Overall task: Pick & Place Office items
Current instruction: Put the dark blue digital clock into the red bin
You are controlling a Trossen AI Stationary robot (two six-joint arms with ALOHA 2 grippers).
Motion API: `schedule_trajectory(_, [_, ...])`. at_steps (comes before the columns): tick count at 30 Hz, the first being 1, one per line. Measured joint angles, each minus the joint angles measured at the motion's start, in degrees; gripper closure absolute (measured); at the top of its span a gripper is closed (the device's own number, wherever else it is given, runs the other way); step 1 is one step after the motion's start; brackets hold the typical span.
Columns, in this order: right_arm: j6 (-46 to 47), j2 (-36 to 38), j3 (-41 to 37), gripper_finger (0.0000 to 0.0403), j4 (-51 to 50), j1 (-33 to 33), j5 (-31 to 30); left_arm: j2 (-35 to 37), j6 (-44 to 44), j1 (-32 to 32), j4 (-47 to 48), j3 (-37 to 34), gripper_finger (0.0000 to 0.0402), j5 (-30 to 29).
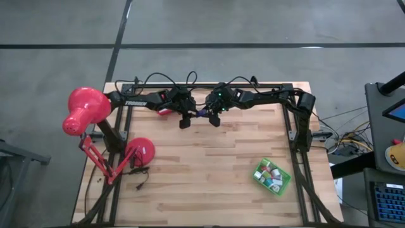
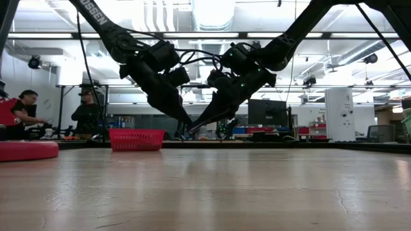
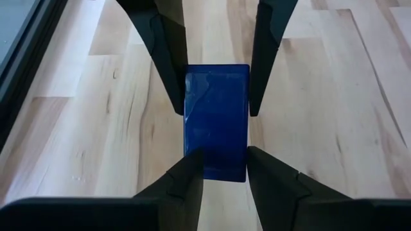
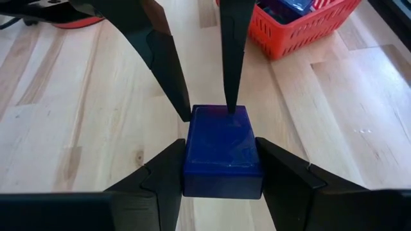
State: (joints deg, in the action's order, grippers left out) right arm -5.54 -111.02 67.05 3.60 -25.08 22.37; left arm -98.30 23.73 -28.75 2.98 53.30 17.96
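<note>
The navy block sits between the two grippers near the far edge of the table, and only the right arm grips it: the left gripper has its fingers at one end of the block without gripping it, and the right gripper has its fingers narrowed onto the opposite end. The remaining office items lie in the green tray toward the near right of the table, well apart from the grippers. The red tray stands just beyond the left gripper, and the red desk lamp occupies the left side of the table.
</note>
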Motion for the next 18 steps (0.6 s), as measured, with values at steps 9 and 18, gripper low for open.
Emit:
schedule_trajectory(9, [0.00, 0.00, 0.00, 0.0231, 0.03, -0.02, 0.00, 0.00, 0.47, -0.04, 0.06, 0.00, 0.0280, 0.00])
schedule_trajectory(18, [0.01, 0.00, 0.02, 0.0230, 0.14, 0.00, 0.31, 2.98, 9.95, -0.07, 1.21, 0.04, 0.0280, 1.15])
